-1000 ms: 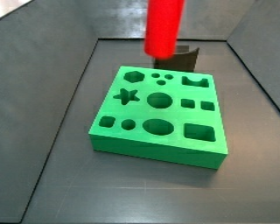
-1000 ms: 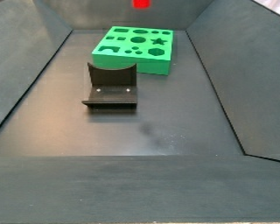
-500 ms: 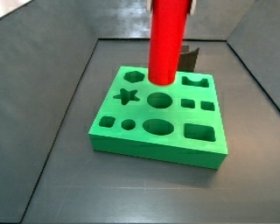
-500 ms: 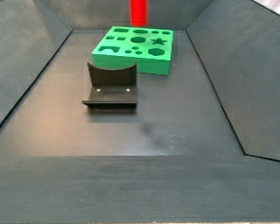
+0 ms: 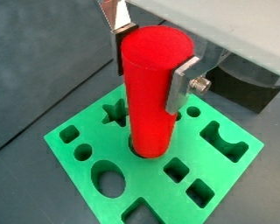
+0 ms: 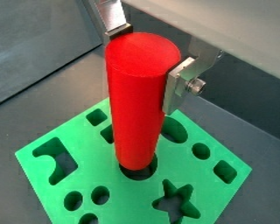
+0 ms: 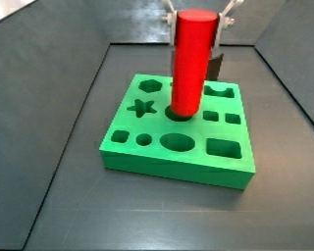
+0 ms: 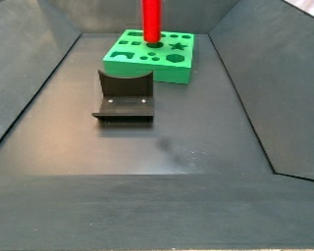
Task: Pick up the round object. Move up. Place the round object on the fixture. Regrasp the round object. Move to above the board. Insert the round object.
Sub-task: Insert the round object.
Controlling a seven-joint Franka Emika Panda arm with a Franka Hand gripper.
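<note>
The red cylinder peg (image 7: 190,64) stands upright with its lower end just above a round hole of the green board (image 7: 146,155). It shows the same in both wrist views (image 5: 150,87) (image 6: 139,96) and in a side view (image 8: 152,22). My gripper (image 5: 152,54) is shut on the peg's upper end, one silver finger (image 5: 184,83) on each side; it also shows in a wrist view (image 6: 143,51) and at the top of a side view (image 7: 196,22). The dark fixture (image 8: 125,96) stands on the floor beside the board, with nothing on it.
The board (image 8: 153,54) lies at one end of a dark grey bin with sloping walls (image 8: 28,88). The fixture shows partly behind the board in a side view (image 7: 215,67). The board has several other cut-out holes, such as a star (image 7: 142,107).
The peg has come straight down with my gripper. Its lower end went from above the board to just above a round hole.
</note>
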